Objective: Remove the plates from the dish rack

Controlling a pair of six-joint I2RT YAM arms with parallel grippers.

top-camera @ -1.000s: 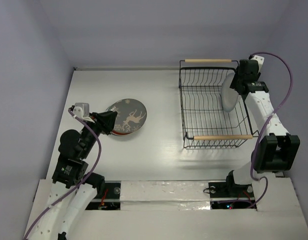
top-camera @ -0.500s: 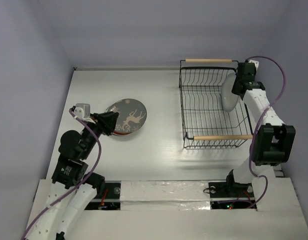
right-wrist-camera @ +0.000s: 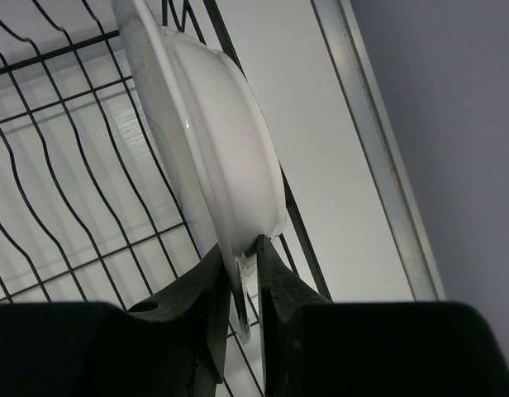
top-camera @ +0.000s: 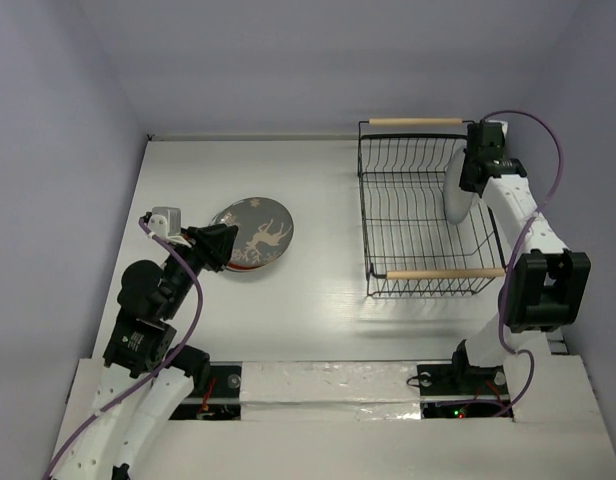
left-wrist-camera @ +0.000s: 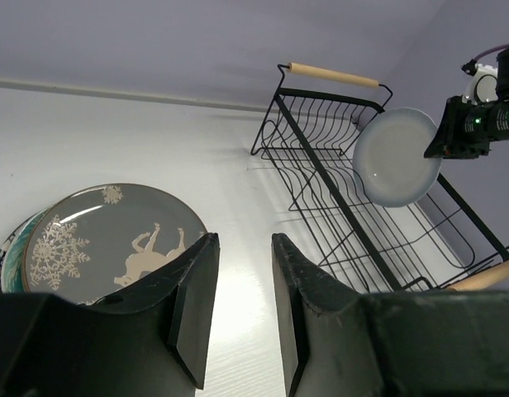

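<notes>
Right wrist view: right gripper (right-wrist-camera: 240, 252), jaws pinched on the rim of white plate (right-wrist-camera: 213, 141), which stands on edge in dish rack (top-camera: 368, 200), right end.

Left wrist view: left gripper (left-wrist-camera: 242, 246), jaws parted and empty, over grey plate (left-wrist-camera: 114, 248) topping plate stack (left-wrist-camera: 8, 252) on table (top-camera: 318, 300).

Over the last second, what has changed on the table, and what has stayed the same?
The right gripper closed its fingers on the rim of the white plate, and its arm's elbow drew in slightly toward the dish rack. The plate still stands upright in the rack and has not visibly lifted. The left gripper stayed open beside the stacked plates, which did not move.
</notes>
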